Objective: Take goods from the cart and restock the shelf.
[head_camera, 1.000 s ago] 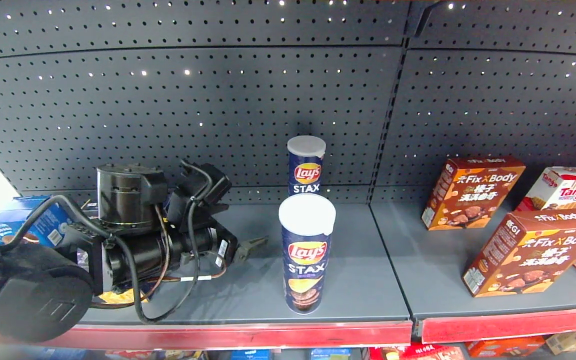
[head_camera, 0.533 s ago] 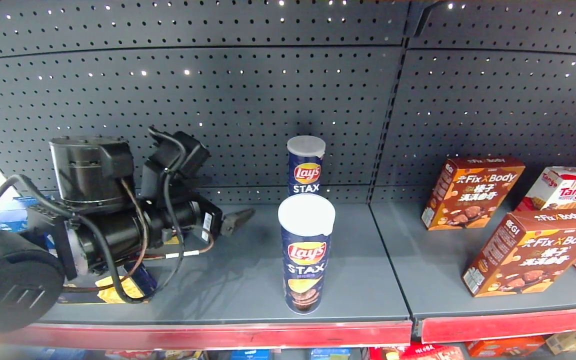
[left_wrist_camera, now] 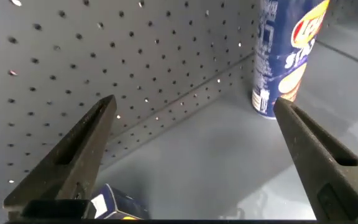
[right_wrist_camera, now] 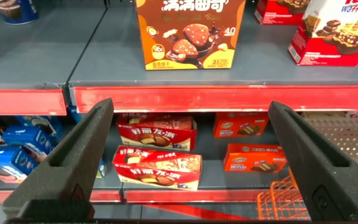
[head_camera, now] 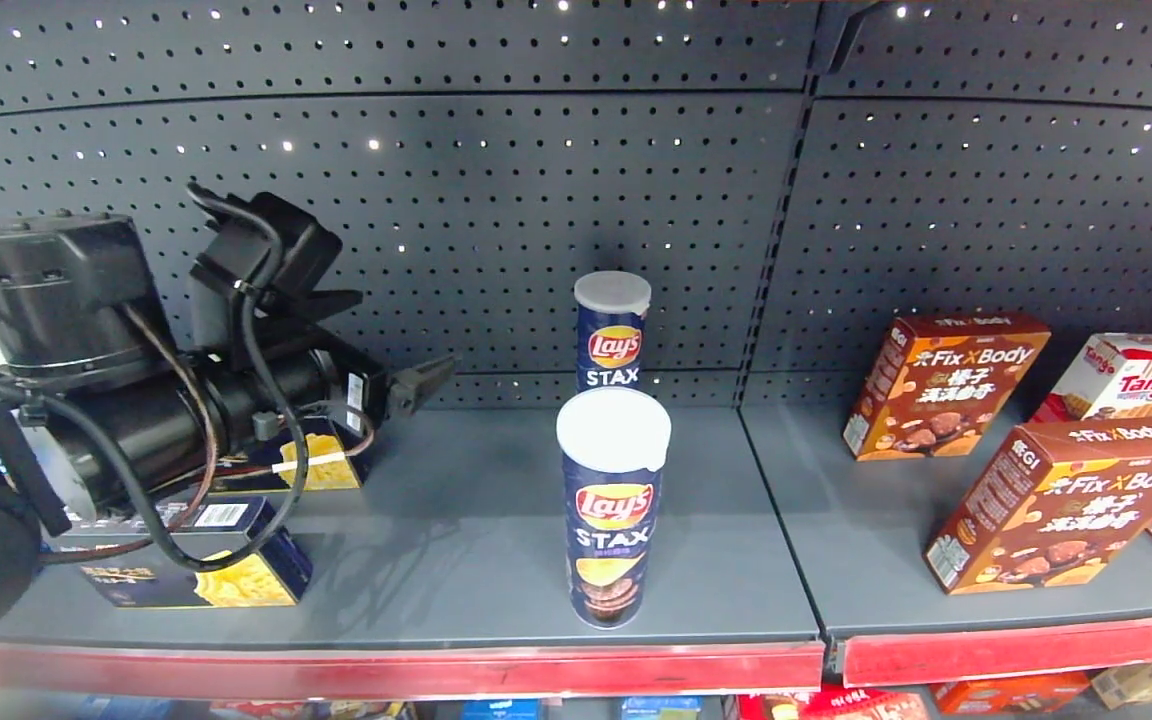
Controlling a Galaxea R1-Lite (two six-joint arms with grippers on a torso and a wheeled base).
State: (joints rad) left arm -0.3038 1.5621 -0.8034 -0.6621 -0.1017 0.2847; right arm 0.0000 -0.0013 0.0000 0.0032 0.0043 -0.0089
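Observation:
Two dark blue chip cans with white lids stand upright mid-shelf, the front can (head_camera: 614,505) near the edge and the back can (head_camera: 613,330) by the pegboard. My left gripper (head_camera: 424,380) hovers over the shelf well left of both cans, pointing toward them. In the left wrist view this gripper (left_wrist_camera: 194,106) is open with nothing between its fingers, and a chip can (left_wrist_camera: 284,56) stands ahead by the wall. My right gripper (right_wrist_camera: 191,107) is open and empty, facing the shelf front from lower down, below a brown snack box (right_wrist_camera: 190,31).
Two blue boxes (head_camera: 196,570) (head_camera: 321,465) lie on the shelf under my left arm. Brown snack boxes (head_camera: 1056,505) (head_camera: 941,385) and a red-and-white box (head_camera: 1131,378) fill the right bay. Red boxes (right_wrist_camera: 157,168) sit on the lower shelf, beside an orange wire basket (right_wrist_camera: 284,199).
My left arm has drawn back to the left and risen, away from the front can. The blue boxes beneath it have come into sight. Cans have not moved.

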